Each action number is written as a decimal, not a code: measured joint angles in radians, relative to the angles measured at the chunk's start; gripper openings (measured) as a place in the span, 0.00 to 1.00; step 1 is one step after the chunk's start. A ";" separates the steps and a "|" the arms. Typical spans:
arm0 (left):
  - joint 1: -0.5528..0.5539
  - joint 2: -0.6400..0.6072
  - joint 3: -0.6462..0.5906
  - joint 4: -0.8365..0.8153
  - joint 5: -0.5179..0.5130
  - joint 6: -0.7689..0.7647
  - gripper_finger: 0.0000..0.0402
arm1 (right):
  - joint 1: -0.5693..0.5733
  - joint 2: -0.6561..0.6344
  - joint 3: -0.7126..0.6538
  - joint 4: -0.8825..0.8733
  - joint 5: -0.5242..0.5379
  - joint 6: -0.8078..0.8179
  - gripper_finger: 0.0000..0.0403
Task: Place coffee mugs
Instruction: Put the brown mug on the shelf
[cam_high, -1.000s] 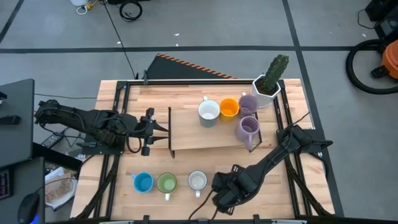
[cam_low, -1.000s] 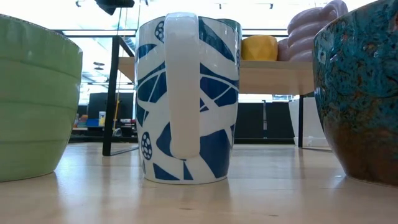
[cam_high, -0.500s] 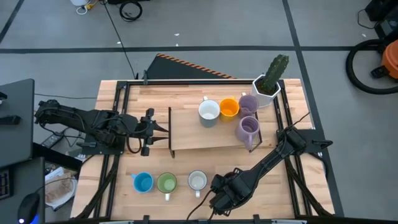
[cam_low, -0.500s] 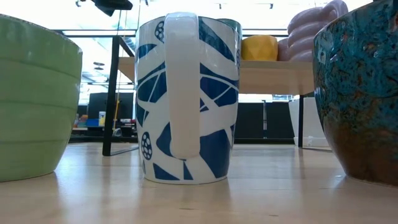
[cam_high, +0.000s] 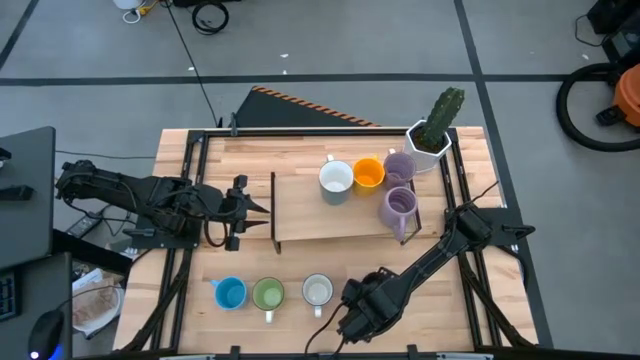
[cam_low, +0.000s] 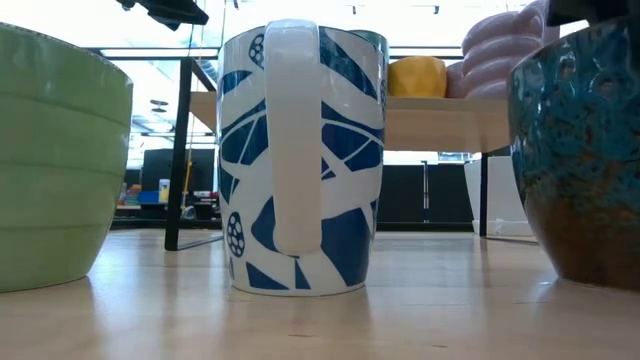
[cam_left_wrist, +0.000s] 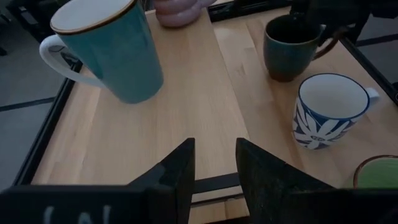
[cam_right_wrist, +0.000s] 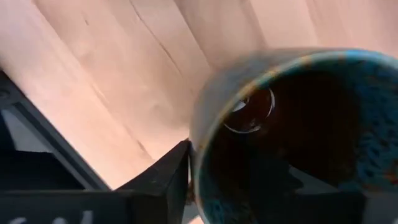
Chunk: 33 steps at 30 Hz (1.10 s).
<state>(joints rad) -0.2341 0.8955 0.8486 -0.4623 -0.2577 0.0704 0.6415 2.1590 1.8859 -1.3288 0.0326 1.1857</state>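
Nothing readable anywhere here, honestly. No words, brand names or numbers show on any of the mugs, and the white and blue mug (cam_low: 303, 160) only has a leaf and dot pattern, not lettering.

Right gripper (cam_high: 352, 312) low, seemingly clamped.

Dark brown mug (cam_right_wrist: 292, 143) blurred, edge-cropped

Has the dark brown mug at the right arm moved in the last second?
Yes. In the low view the dark brown mug has shifted slightly right, away from the blue-and-white mug, which stayed put.
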 joint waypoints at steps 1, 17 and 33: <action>0.000 0.000 0.000 0.000 0.000 0.000 0.31 | 0.000 0.000 -0.003 0.005 0.000 -0.010 0.34; 0.000 0.000 0.000 0.000 0.000 0.001 0.31 | -0.005 0.002 0.030 0.025 -0.055 -0.037 0.11; 0.000 0.000 0.000 -0.039 -0.004 0.024 0.31 | -0.023 0.000 0.355 -0.207 0.091 -0.252 0.11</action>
<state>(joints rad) -0.2340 0.8955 0.8490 -0.5017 -0.2621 0.0940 0.6180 2.1590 2.2407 -1.5360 0.1239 0.9339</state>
